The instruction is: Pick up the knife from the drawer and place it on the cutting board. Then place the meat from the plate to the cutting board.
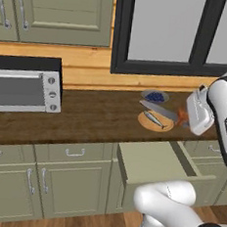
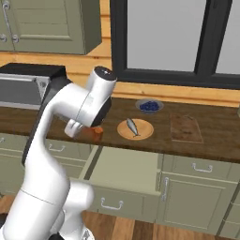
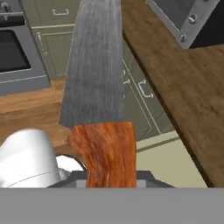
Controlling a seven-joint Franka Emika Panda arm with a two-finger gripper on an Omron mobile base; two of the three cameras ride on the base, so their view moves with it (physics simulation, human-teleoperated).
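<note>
My gripper [image 1: 185,117] is shut on the knife's orange-red handle [image 3: 107,153], and it holds the knife in the air near the counter's front edge, above the open drawer [image 1: 155,163]. In the hand view the grey blade [image 3: 94,65] points away from the hand. In the left base view the blade [image 1: 157,110] shows across the plate's back edge. The silvery fish [image 2: 132,126] lies on the round tan plate [image 2: 140,133]. The dark brown cutting board [image 2: 185,128] lies bare to the plate's right. The handle [image 2: 97,132] pokes out beneath my arm.
A grey bowl of blueberries [image 2: 149,106] stands behind the plate near the window. A toaster oven [image 1: 22,84] sits on the counter's left end. The pulled-out drawer [image 2: 124,171] juts out below the counter edge, with closed cabinet doors on both sides.
</note>
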